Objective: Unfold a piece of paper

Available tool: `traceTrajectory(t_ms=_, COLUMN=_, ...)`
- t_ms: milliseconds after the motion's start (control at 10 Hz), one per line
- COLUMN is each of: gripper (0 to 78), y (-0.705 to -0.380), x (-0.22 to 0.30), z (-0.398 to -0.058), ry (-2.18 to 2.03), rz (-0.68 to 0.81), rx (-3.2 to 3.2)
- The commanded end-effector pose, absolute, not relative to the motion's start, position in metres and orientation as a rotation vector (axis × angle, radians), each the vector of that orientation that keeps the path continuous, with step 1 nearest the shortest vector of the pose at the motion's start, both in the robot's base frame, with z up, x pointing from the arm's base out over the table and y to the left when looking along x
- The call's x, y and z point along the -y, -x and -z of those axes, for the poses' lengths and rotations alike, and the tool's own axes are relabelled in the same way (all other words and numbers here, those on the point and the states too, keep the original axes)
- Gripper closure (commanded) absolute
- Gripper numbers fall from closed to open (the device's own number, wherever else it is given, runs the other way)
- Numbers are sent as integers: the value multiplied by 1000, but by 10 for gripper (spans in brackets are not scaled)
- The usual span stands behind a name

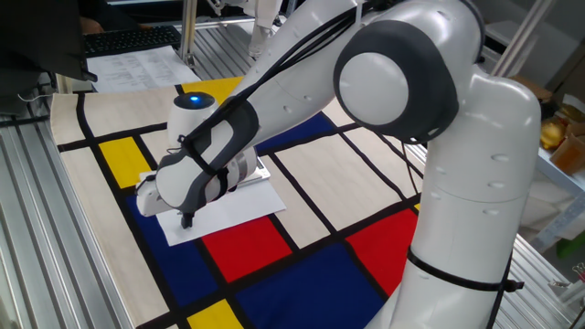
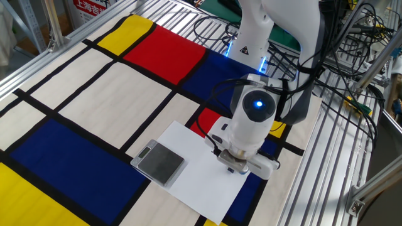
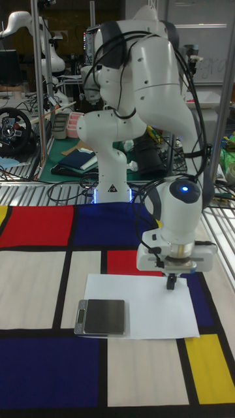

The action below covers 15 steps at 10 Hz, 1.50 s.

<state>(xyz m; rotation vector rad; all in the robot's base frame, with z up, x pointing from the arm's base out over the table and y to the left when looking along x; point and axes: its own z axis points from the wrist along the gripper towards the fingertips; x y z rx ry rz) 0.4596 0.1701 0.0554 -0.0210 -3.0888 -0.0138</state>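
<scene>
The piece of paper (image 1: 236, 206) (image 2: 196, 181) (image 3: 145, 307) is a plain white sheet lying flat on the colour-block cloth (image 2: 75, 144). A small grey scale (image 2: 160, 162) (image 3: 101, 317) rests on one of its edges. My gripper (image 1: 188, 218) (image 3: 171, 282) points straight down at the opposite edge. Its dark fingers are pressed together, with the tips at or just above the sheet. In the other fixed view the round wrist (image 2: 254, 110) hides the fingertips. Whether a layer of paper is pinched between them does not show.
Printed sheets (image 1: 137, 66) and a keyboard (image 1: 128, 38) lie beyond the cloth's far corner. Cables (image 2: 342, 59) and the arm's base (image 2: 251, 37) stand at the table's side. Ribbed metal table (image 2: 326, 169) borders the cloth.
</scene>
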Motion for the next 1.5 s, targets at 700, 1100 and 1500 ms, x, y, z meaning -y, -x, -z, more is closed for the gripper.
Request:
traceTrajectory(t_ms=700, gripper=764, y=-452, x=-162, z=-76, ry=47, rz=15, rx=3067)
traceTrajectory(t_ms=1100, gripper=764, y=-446, x=-168, z=-84, ry=61, rz=23, rx=3040)
traceTrajectory(t_ms=1500, gripper=764, y=-441, x=-177, z=-86, ry=77, rz=29, rx=3032)
